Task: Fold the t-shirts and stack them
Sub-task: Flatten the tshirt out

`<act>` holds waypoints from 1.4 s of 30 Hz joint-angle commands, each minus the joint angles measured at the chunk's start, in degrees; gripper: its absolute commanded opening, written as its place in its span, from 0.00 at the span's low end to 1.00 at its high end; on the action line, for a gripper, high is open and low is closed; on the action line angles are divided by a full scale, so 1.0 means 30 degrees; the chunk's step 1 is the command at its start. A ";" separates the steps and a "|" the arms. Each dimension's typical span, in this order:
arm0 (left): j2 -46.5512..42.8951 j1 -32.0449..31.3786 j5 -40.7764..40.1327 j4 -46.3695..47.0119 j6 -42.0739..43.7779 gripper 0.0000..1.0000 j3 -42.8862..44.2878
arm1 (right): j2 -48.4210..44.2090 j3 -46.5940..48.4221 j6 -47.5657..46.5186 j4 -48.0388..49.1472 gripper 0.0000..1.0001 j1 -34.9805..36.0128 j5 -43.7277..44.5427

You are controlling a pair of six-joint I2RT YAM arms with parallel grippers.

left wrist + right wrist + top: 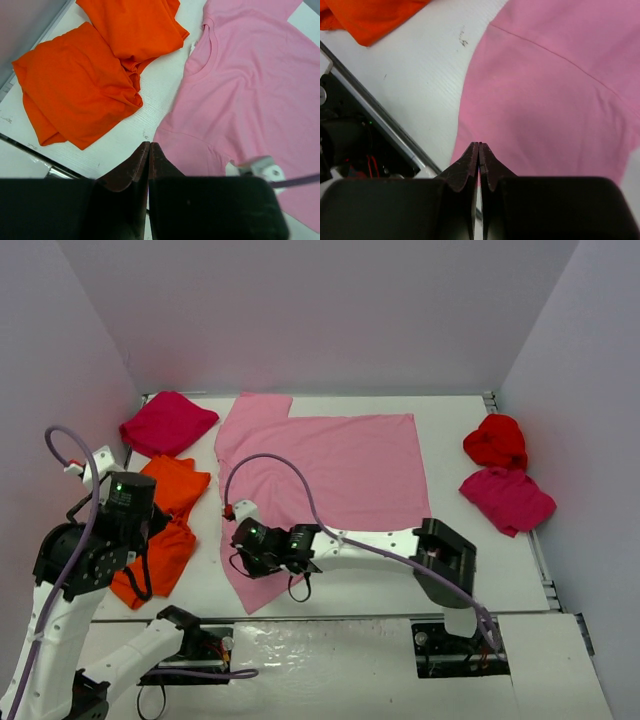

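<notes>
The left gripper (149, 145) fills the bottom of its wrist view, dark fingers pressed together with nothing between them, over a strip of white desk (155, 95). To one side lie two orange cloth t-shirts, one folded (75, 95) and one overlapping it, cut off by the frame edge (135, 25). To the other side is the collar of the light pink cloth t-shirt (240, 100).

The right gripper (478, 145) is likewise closed tight and holds nothing, tips over the pink shirt's near edge (whether they touch it is hard to tell).

From above, the pink shirt spreads flat mid-desk, its near sleeve partly hidden under the right arm. The left gripper's fingertips show over the orange cloth. A folded magenta-crimson t-shirt (167, 422) sits at the far left. On the far right, a crumpled bright red t-shirt (496, 440) touches a second magenta-crimson shirt (506, 498).
</notes>
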 commanded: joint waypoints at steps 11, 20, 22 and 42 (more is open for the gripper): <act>-0.0555 0.0205 0.0466 -0.0458 -0.0251 0.00 -0.0756 | -0.1572 -0.2628 0.1086 -0.0429 0.00 0.0322 0.1846; -0.0618 0.0208 0.0171 -0.0803 -0.0136 0.00 -0.1049 | -0.0271 -0.1970 0.1033 -0.0125 0.00 0.0482 0.1522; -0.0644 0.0231 0.0145 -0.0781 -0.0135 0.00 -0.1084 | -0.0063 -0.1778 0.1064 -0.0015 0.00 0.0634 0.1238; -0.1220 0.0234 -0.0031 -0.1383 0.0041 0.00 -0.1249 | 0.4095 0.1569 0.1121 0.0475 0.00 0.2671 -0.0254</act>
